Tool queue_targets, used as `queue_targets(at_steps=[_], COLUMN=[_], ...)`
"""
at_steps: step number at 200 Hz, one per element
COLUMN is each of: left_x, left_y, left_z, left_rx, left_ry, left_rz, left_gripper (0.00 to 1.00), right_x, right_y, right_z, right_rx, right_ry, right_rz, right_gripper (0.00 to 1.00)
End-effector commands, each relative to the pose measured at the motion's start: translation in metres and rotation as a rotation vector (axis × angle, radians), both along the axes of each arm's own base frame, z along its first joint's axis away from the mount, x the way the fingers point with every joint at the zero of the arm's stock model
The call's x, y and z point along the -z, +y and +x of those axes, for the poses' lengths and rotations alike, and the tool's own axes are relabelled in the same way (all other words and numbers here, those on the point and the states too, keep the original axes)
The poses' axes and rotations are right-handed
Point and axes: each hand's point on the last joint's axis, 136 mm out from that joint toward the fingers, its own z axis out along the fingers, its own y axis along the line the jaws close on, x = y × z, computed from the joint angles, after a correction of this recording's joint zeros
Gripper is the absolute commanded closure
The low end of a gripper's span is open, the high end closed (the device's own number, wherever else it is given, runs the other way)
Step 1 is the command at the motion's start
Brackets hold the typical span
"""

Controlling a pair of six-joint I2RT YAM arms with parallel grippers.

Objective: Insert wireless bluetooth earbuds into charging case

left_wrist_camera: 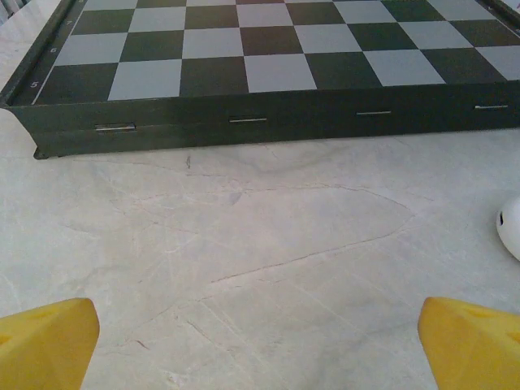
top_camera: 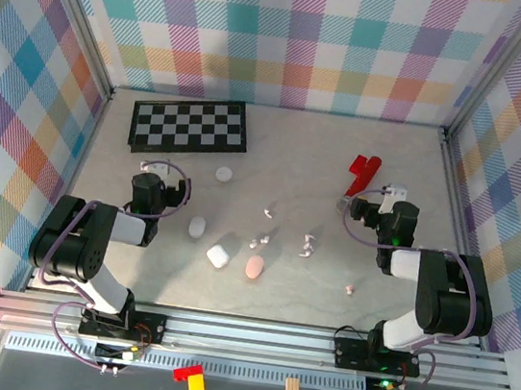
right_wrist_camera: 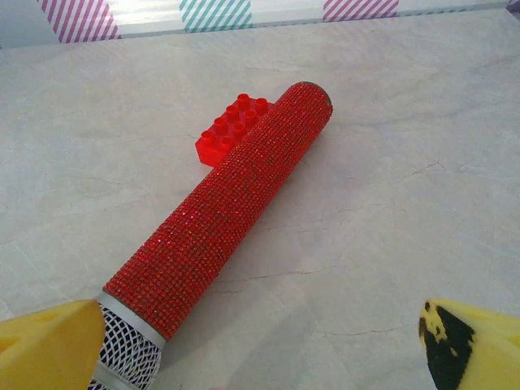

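The left gripper (left_wrist_camera: 260, 345) and right gripper (right_wrist_camera: 260, 349) both stood wide open and empty, one facing the chessboard (left_wrist_camera: 268, 49) edge, the other the red microphone (right_wrist_camera: 219, 219) and brick (right_wrist_camera: 227, 134). The earbuds (top_camera: 308, 246) lay scattered mid-table near the cases (top_camera: 218, 256), well apart from either gripper. A careless inward swing might sweep the microphone, and broad pads could flick a tiny bud away or pinch it askew. Bare tabletop between the arms gave room to approach.

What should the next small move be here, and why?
Probably swing the right gripper left toward the earbuds at mid-table. It is open and faces a red microphone, nothing held, while the earbuds lie loose near the pink case.
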Motion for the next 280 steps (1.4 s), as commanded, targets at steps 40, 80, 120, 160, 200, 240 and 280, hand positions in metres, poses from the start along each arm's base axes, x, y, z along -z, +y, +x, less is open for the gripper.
queue_targets(at_steps=[40,80,120,160,200,240,280], left_x=[-0.009,-0.009,-0.009,-0.009,-0.032,-0.065,-0.097], left_y=[0.002,0.002,0.002,0.002,0.002,-0.021,-0.065], left_z=[0.006,0.006,0.006,0.005,-0.001,-0.017,-0.046], left_rx=[-0.006,-0.006,-0.006,-0.007,-0.035,0.027,0.144], left_ry=[-0.03,-0.03,-0.03,-0.034,-0.046,0.029,0.048], left_rz=[-0.018,-0.018,-0.017,-0.017,0.031,0.116,0.065], left_gripper=[0.0,0.0,0.0,0.0,0.0,0.0,0.0], right_x=[-0.003,-0.003,-0.003,-0.004,-0.026,-0.057,-0.076], right_y=[0.004,0.004,0.004,0.005,0.019,0.031,0.053], right_z=[0.002,0.002,0.002,0.001,-0.007,-0.028,-0.06], right_rx=[-0.015,-0.015,-0.015,-0.021,-0.1,-0.125,-0.147], right_ry=[-0.022,-0.022,-0.023,-0.029,-0.044,-0.027,0.013], right_rz=[-0.005,-0.005,-0.005,-0.006,-0.019,-0.021,0.062], right_gripper=[0.01,0.01,0.01,0.01,0.01,0.01,0.01])
